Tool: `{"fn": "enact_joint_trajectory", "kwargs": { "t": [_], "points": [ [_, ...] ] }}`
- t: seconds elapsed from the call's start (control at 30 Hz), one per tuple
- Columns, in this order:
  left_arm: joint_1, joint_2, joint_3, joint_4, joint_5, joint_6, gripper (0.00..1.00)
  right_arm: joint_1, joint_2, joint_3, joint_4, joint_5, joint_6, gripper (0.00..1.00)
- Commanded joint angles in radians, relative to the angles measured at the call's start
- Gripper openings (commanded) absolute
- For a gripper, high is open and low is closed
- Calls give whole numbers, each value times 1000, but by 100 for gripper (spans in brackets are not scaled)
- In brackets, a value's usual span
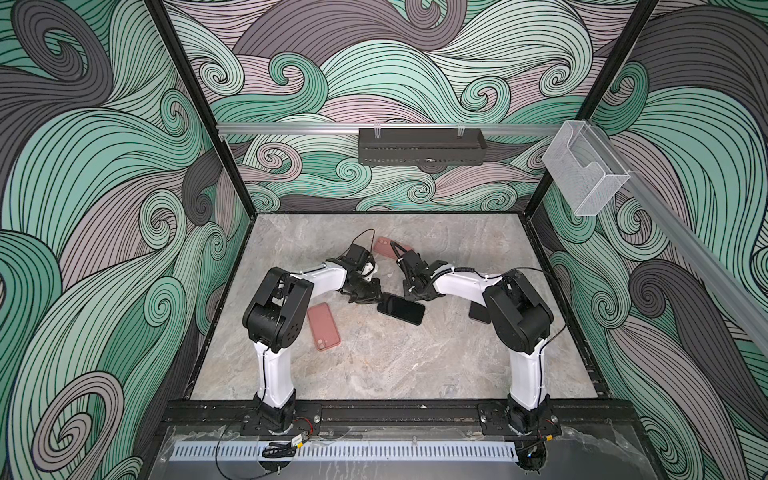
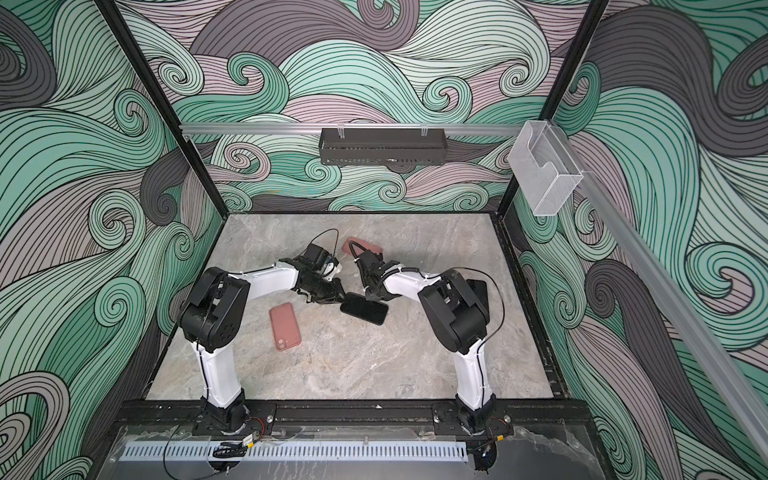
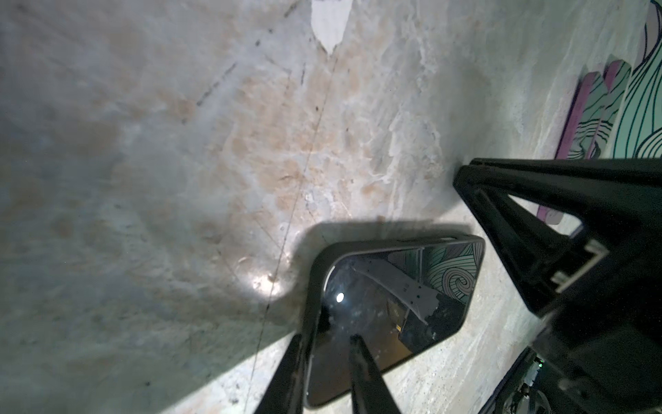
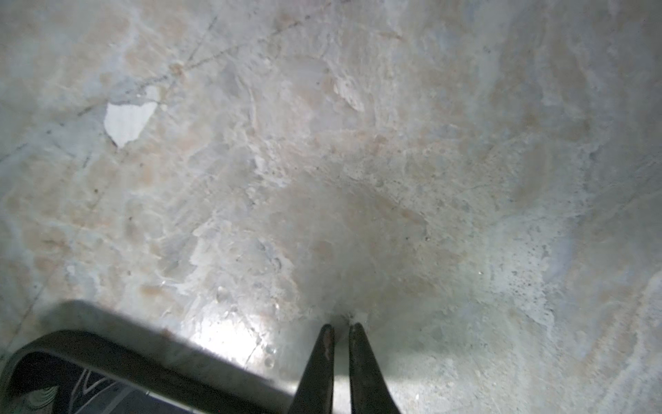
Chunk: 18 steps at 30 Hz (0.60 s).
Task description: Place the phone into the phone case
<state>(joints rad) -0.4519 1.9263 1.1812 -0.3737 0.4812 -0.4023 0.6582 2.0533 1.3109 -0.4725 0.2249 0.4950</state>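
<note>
A black phone (image 1: 401, 308) (image 2: 364, 311) lies screen-up near the middle of the marble table, with a dark rim round its glass (image 3: 387, 297). My left gripper (image 1: 376, 297) (image 3: 326, 337) is part open over its left edge, one finger outside the rim and one over the screen. The right gripper (image 1: 410, 294) (image 4: 340, 327) is shut and holds nothing; its tips rest on the table just beside the phone's corner (image 4: 71, 376). A pink phone case (image 1: 323, 326) (image 2: 285, 326) lies back-up on the table to the left, apart from both grippers.
A second pink flat item (image 1: 384, 246) lies behind the grippers. A dark flat object (image 1: 478, 312) is partly hidden by the right arm. A black tray (image 1: 422, 145) and a clear holder (image 1: 582, 174) hang on the walls. The tabletop has a white chip (image 4: 127, 120).
</note>
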Motion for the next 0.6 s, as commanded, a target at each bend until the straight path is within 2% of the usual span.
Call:
{"fn": "enact_joint_trajectory", "kwargs": {
  "t": [0.0,0.17,0.4,0.47,0.57],
  "points": [
    [9,-26,5,-11,19,18,25,-7,322,-230,-228,-114,14,14],
    [9,-29,3,-13,18,17,25,-7,190,-232,-219,-127,-13,14],
    [21,-64,-4,-16,-35,-18,30,-8,-36,-120,-248,-138,-129,22],
    [28,-88,-16,-7,-55,-33,36,-11,-85,-77,-254,-137,-170,28],
    [40,-141,-48,13,-90,-45,52,-17,-138,-26,-254,-169,-268,38]
  ]
}}
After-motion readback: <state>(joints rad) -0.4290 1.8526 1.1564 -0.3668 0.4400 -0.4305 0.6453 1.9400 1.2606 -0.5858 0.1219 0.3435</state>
